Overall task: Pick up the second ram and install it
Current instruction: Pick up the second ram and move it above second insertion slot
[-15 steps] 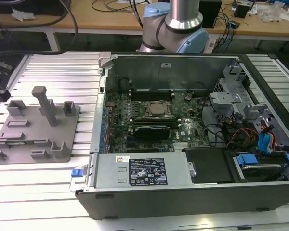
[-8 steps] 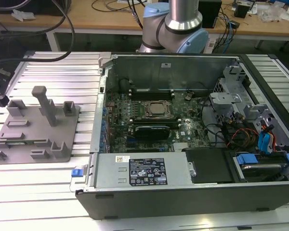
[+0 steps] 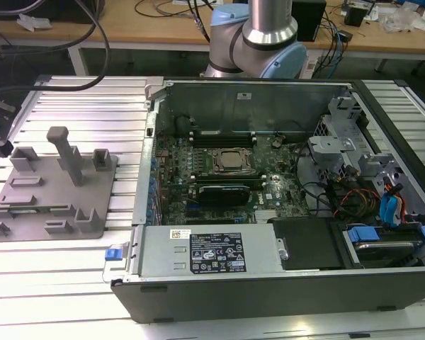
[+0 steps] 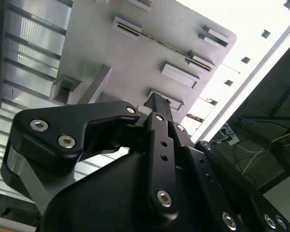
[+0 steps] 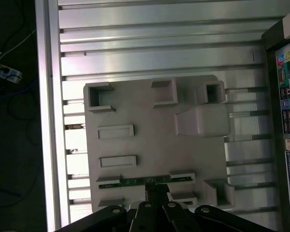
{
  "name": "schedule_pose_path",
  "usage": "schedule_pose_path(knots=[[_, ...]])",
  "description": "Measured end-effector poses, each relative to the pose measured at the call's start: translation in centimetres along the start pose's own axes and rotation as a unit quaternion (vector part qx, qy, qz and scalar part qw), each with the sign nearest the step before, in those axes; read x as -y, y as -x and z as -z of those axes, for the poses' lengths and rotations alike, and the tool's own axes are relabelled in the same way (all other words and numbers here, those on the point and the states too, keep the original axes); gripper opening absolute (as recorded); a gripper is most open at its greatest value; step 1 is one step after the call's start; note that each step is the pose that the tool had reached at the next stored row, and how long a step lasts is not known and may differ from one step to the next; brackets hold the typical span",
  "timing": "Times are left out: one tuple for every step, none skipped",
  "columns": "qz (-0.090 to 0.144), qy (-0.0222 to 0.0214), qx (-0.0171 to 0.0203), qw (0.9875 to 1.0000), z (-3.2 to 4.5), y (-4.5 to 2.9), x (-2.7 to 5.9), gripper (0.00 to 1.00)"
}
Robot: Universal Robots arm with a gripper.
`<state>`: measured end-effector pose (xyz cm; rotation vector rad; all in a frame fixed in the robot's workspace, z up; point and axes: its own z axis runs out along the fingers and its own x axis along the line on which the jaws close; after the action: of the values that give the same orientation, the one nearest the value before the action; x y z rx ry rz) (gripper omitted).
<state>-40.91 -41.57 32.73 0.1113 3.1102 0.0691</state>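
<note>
**Gripper poised over the ram in the grey tray**

Closest to the lens in both wrist views are the black links of the gripper (image 5: 157,191) (image 4: 159,102), its tip pointing down at the fixture tray (image 5: 150,140). It is fully shut, and has hold of nothing.

The second ram (image 5: 145,181) stands on its long side near one edge of the tray, a thin green strip with its ends seated in two low slotted holders. The gripper's tip is well above it; they do not touch.

The tray rests on a ribbed aluminium table (image 3: 78,99). To the exterior view's right of the tray sits the open computer case (image 3: 269,290), motherboard (image 3: 219,166) exposed. Behind it rises the arm's base (image 3: 269,35), and beyond that stands a wooden bench (image 3: 163,32) strewn with cables.
</note>
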Motion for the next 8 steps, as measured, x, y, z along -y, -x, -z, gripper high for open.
schedule_pose_path(knots=[[0.000, 0.0000, 0.0000, 1.0000, 0.00, 0.00, 0.00, 0.08], [0.000, 0.0000, 0.0000, 1.0000, 0.00, -0.01, 0.00, 0.08], [0.000, 0.0000, 0.0000, 1.0000, 0.00, -0.01, 0.00, 0.08], [0.000, 0.0000, 0.0000, 1.0000, 0.00, -0.01, 0.00, 0.08], [0.000, 0.0000, 0.0000, 1.0000, 0.00, -0.02, 0.00, 0.08], [0.000, 0.0000, 0.0000, 1.0000, 0.00, -0.02, 0.00, 0.08], [0.002, 0.0000, -0.0001, 1.0000, 0.00, -0.01, 0.00, 0.08], [0.008, 0.0002, -0.0004, 1.0000, 0.00, 0.01, 0.00, 0.08]])
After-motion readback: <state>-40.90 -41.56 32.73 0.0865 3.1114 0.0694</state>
